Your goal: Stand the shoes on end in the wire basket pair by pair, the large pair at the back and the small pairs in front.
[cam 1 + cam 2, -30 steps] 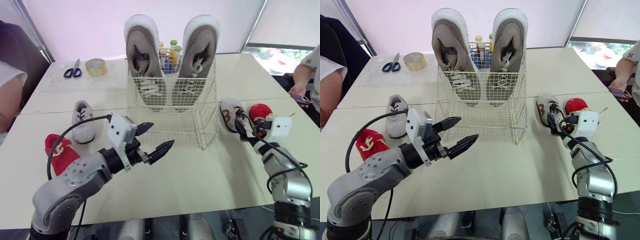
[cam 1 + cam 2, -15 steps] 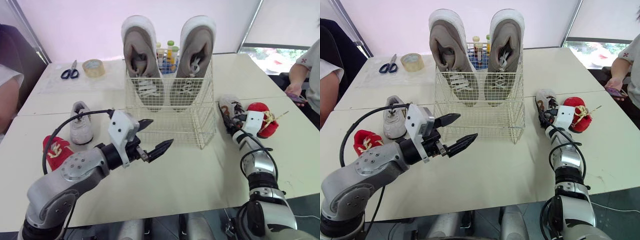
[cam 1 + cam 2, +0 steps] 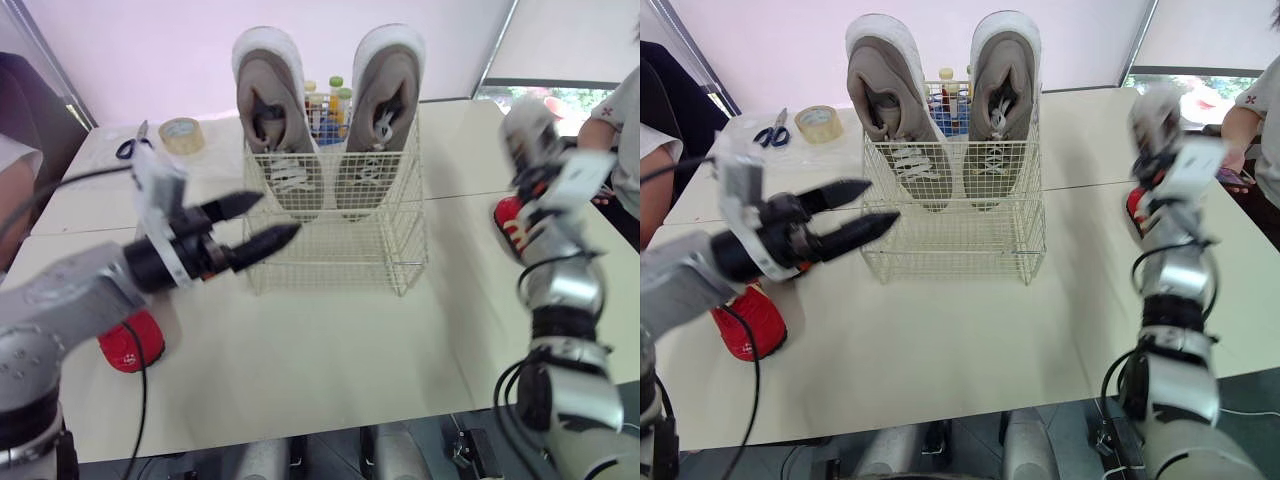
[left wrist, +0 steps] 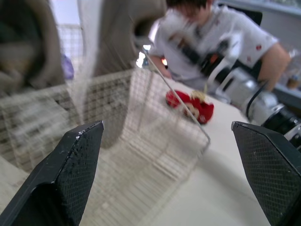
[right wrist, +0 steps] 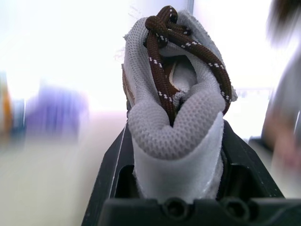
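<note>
1. Small grey shoe (image 5: 174, 117) with brown laces is held off the table, clamped between the two black fingers of the right gripper (image 5: 175, 141), which press on both of its sides.
2. That gripper and its shoe hang in the air over the right part of the table (image 3: 960, 340), to the right of the wire basket (image 3: 955, 245) and well apart from it.
3. The wire basket stands in the middle of the table.
4. Two large grey shoes stand on end along the basket's far side, toes down and openings facing near: the left large shoe (image 3: 885, 95) and the right large shoe (image 3: 1002, 85) are side by side, their heels rising well above the rim.
5. The left gripper (image 3: 880, 200) hovers above the table just left of the basket's near left corner. Its fingers are spread apart with nothing between them, tips pointing right toward the wire, not touching it.
6. A left red shoe (image 3: 745, 325) lies on the table near its near left edge, below the left arm.
7. A right red shoe (image 4: 190, 104) lies on the table to the right of the basket, partly behind the right arm.
8. A tape roll (image 3: 818, 122) and scissors (image 3: 770, 132) lie at the far left of the table, close together.
9. Some bottles (image 3: 945, 100) stand just behind the basket, seen between the two large shoes.
10. A person (image 3: 1260, 120) is at the far right edge of the scene.
</note>
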